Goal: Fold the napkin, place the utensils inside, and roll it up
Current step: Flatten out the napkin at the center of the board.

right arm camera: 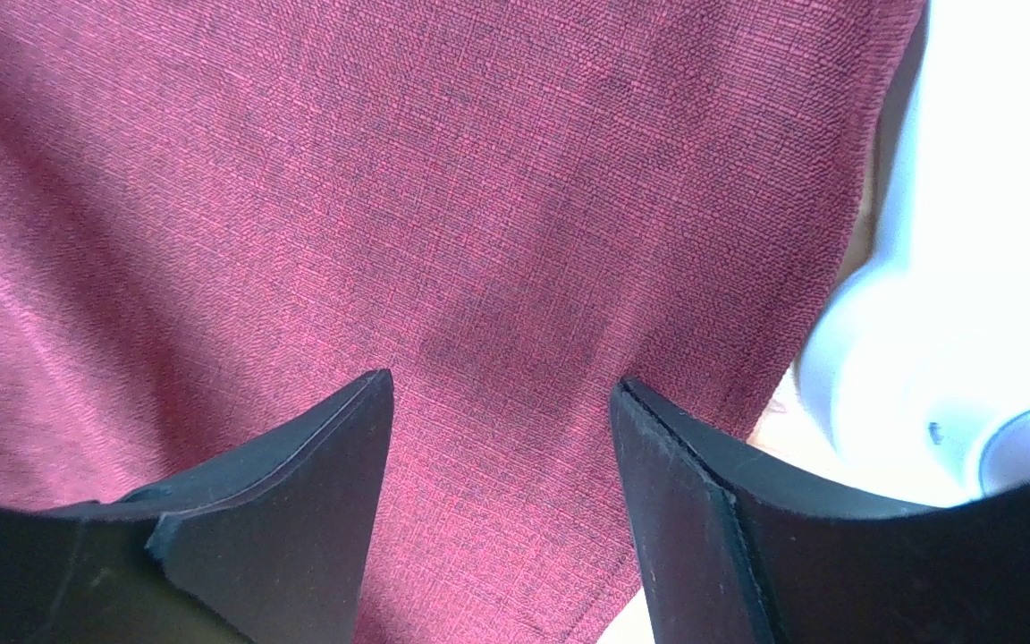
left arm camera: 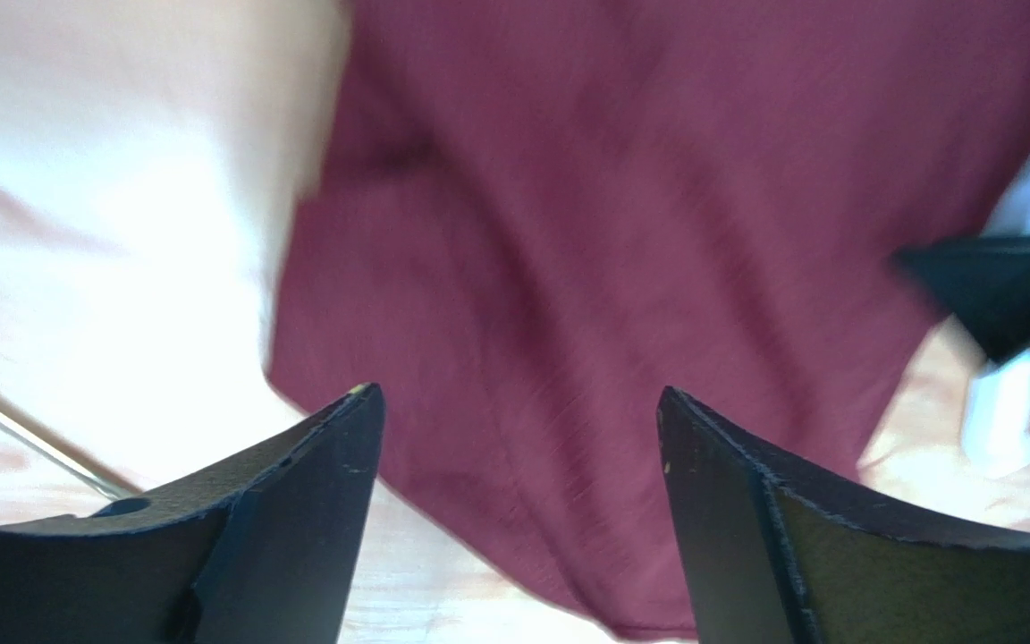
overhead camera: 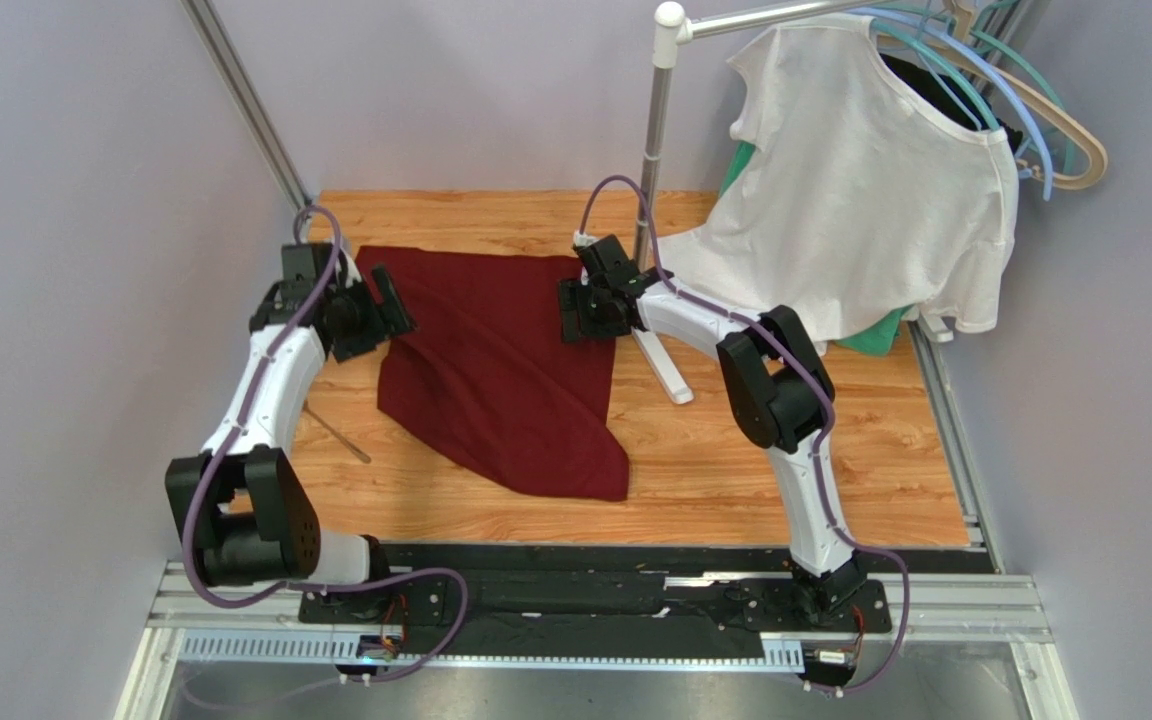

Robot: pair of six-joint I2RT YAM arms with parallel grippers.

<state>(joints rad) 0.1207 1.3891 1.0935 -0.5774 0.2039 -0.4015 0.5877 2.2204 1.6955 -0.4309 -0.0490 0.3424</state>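
The napkin [overhead camera: 500, 375] is spread on the wooden bench [overhead camera: 717, 465], between the two arms. Its far edge runs roughly straight from one pincer to the other, and the cloth narrows toward a near corner on the right. A few soft creases are seen in it.

The left pincer [overhead camera: 391, 315] is held at the napkin's far left corner. In the left wrist view its fingers [left arm camera: 306, 497] are spread apart with nothing between them, and the cloth is seen beyond them. The right pincer [overhead camera: 570, 312] is held over the far right corner. Its fingers [right arm camera: 292, 483] are likewise spread and nothing is gripped, with the weave of the cloth filling the gap between them.

Just beside the napkin's right edge a white stand foot [overhead camera: 668, 368] is laid across the bench, and the right forearm passes over it. From it a grey pole [overhead camera: 657, 135] rises to a rail where a white T-shirt [overhead camera: 868, 180] is hung on hangers [overhead camera: 1056, 135], draped over the bench's far right part. A green cloth [overhead camera: 875, 339] shows under its hem. A thin grey rod [overhead camera: 336, 435] lies on the bare wood left of the napkin; what it is cannot be told.
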